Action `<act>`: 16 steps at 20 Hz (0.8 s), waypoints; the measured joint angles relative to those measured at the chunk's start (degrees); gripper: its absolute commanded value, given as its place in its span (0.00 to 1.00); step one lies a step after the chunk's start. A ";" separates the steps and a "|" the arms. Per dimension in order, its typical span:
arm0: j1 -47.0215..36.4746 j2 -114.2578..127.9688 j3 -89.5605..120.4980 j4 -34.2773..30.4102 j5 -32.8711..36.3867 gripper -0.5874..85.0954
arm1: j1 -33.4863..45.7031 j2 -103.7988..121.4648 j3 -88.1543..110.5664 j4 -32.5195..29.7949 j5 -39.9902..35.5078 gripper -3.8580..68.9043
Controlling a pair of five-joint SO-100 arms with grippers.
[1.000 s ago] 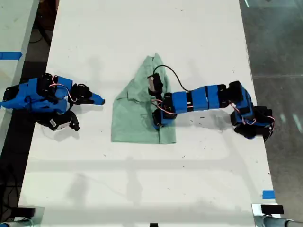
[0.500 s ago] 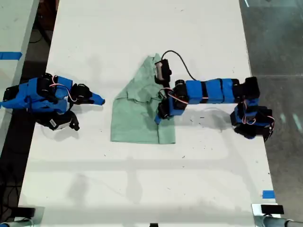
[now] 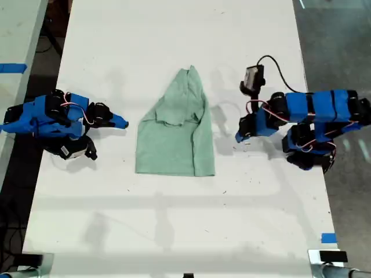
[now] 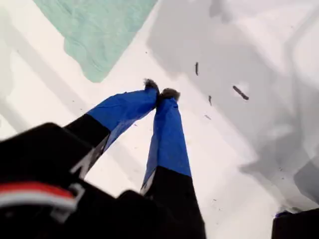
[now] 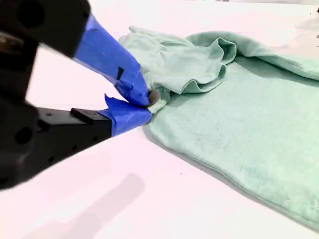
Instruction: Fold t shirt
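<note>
The pale mint-green t shirt (image 3: 174,136) lies on the white table (image 3: 174,35), partly folded, with a pointed top and a straight bottom hem. My first gripper (image 3: 239,138) hovers shut and empty over bare table, off the shirt's edge on the exterior view's right. In the first wrist view its blue fingertips (image 4: 162,93) meet, with a corner of the t shirt (image 4: 99,30) beyond them. My second gripper (image 3: 123,123) rests low on the exterior view's left, a small gap from the shirt. Its tips (image 5: 147,104) are together, and the t shirt (image 5: 239,124) lies just behind them.
Small dark specks (image 4: 240,92) dot the table near my first gripper. Blue tape marks sit at the exterior view's far left (image 3: 13,68) and lower right (image 3: 328,237). The table's edges run along both sides of the exterior view, with dark floor past them.
My first arm has pulled back from over the shirt toward the exterior view's right, leaving the shirt uncovered and flat. My second arm has not moved.
</note>
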 measured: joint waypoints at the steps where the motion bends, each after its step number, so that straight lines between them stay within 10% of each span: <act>1: 0.00 0.00 0.00 0.00 0.00 0.01 | 0.35 6.59 8.44 -2.72 0.62 0.06; 8: 0.00 0.00 0.00 0.00 0.00 0.01 | 3.34 54.93 43.95 1.67 1.85 0.06; 16: 0.00 0.00 0.09 -0.26 0.00 0.01 | 3.52 60.12 44.65 2.99 1.85 0.06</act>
